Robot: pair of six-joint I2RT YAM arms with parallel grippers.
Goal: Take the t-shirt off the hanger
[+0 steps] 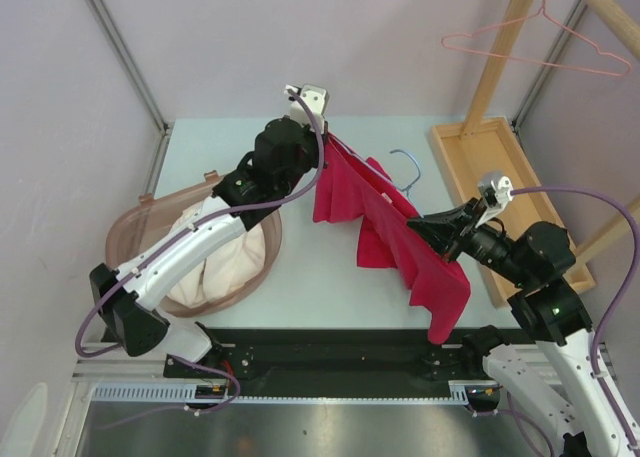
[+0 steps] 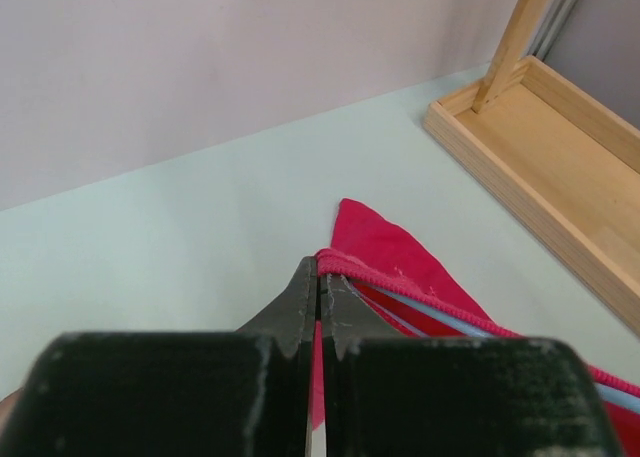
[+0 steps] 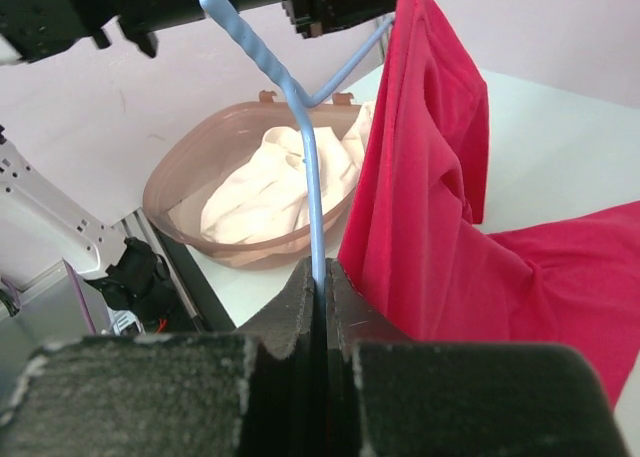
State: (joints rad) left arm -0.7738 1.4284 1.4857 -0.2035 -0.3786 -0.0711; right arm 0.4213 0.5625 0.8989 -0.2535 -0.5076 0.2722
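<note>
The t-shirt (image 1: 400, 242), red, hung in the air above the table (image 1: 300, 277), stretched between the 2 arms and still draped over the blue hanger (image 3: 310, 167). Its lower end sagged toward the near edge.

The left gripper (image 2: 318, 277) had its fingers pressed together on the hemmed edge of the fabric at the far end. A blue wire ran just beside that hem, but whether it was also caught between the fingers could not be told, since the gripper body blocked the lower part of the wrist view.

The right gripper (image 3: 322, 277) was clamped tight on the hanger's wire just below the twisted neck. From above, part of the hanger was hidden under the cloth, but its hook, neck and upper wire showed.

To the left, a brown basket (image 1: 135, 232) held a white cloth (image 1: 225, 262), partly covered by the left arm. A wooden tray (image 1: 475, 172) lay to the right.
</note>
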